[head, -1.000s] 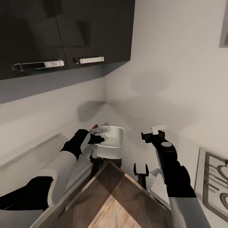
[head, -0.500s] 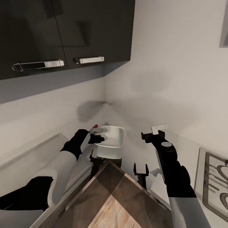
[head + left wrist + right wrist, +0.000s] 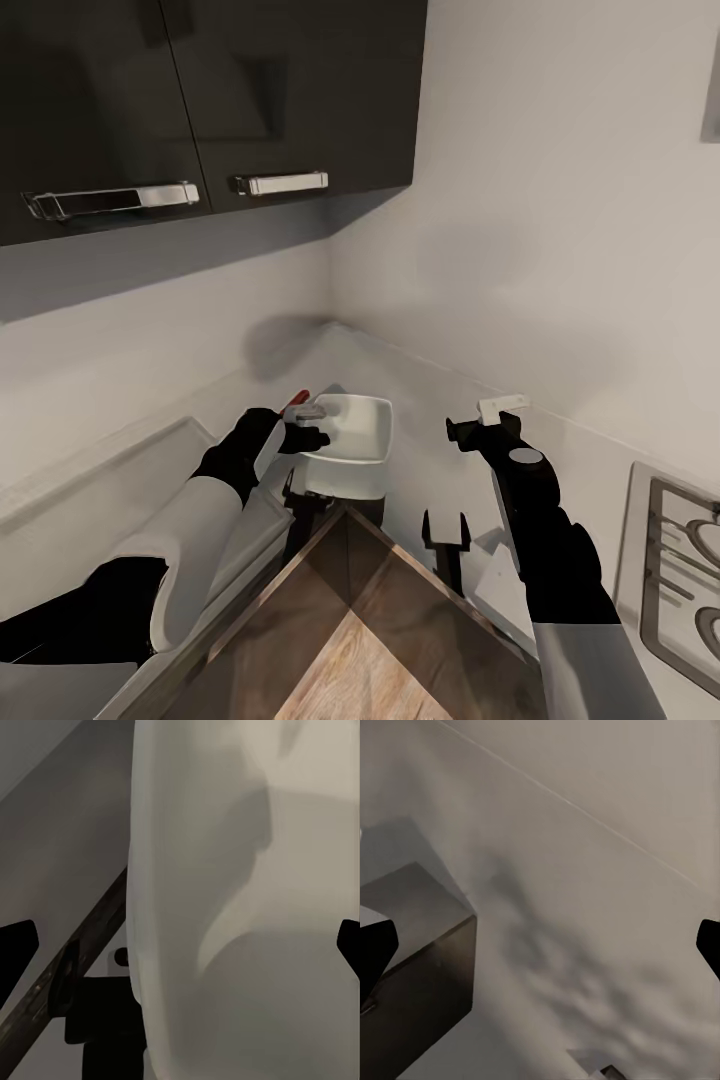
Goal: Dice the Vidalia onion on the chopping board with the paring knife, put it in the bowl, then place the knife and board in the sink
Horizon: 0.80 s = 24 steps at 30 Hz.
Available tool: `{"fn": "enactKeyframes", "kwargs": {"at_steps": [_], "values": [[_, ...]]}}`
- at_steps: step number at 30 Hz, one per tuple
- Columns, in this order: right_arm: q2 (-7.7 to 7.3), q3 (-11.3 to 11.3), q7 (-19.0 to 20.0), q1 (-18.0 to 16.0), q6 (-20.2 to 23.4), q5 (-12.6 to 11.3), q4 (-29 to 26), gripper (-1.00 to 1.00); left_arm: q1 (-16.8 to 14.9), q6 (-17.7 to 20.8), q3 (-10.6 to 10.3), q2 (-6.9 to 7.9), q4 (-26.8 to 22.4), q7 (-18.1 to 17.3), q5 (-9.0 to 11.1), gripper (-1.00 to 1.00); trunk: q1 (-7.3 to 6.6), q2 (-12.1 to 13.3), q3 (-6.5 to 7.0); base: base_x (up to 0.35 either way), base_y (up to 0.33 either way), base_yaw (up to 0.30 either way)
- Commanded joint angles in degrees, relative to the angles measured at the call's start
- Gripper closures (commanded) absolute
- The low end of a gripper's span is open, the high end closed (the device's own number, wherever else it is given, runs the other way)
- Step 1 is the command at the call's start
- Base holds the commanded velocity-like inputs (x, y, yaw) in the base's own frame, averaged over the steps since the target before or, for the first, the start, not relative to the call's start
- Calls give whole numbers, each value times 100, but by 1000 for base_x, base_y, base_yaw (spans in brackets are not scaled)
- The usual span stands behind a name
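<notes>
One white bowl (image 3: pixel 355 428) at left hand (image 3: pixel 300 425), not gripped; right hand (image 3: pixel 487 423) apart, empty; no legible writing.

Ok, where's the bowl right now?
In the head view the bowl sits centre frame near the wall corner, directly at the left gripper, left of the right gripper.

Head view: high, angled forward and down into a wall corner over both arms. Left wrist view: very close on the bowl (image 3: pixel 247 900), shared with the head view (image 3: pixel 352 432). Right wrist view: close on pale counter (image 3: pixel 607 907).
</notes>
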Motion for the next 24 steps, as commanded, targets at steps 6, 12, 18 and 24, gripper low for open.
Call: {"fn": "enactKeyframes", "kwargs": {"at_steps": [6,12,18,24], "values": [[5,-12,56,-5,24,61,-8,-100,-4,26,25,-4,-6,-10,12,-100,3,-12,-20,0,0,0],[5,-12,57,-5,24,61,-8,-100,-4,-35,25,-4,-4,-13,11,-100,3,-12,-45,0,0,0],[5,-12,57,-5,24,61,-8,-100,-4,-45,25,-4,-1,-14,13,-100,3,-12,-50,0,0,0],[5,-12,57,-5,24,61,-8,-100,-4,-45,25,-4,2,-15,14,-100,3,-12,-50,0,0,0]]}}
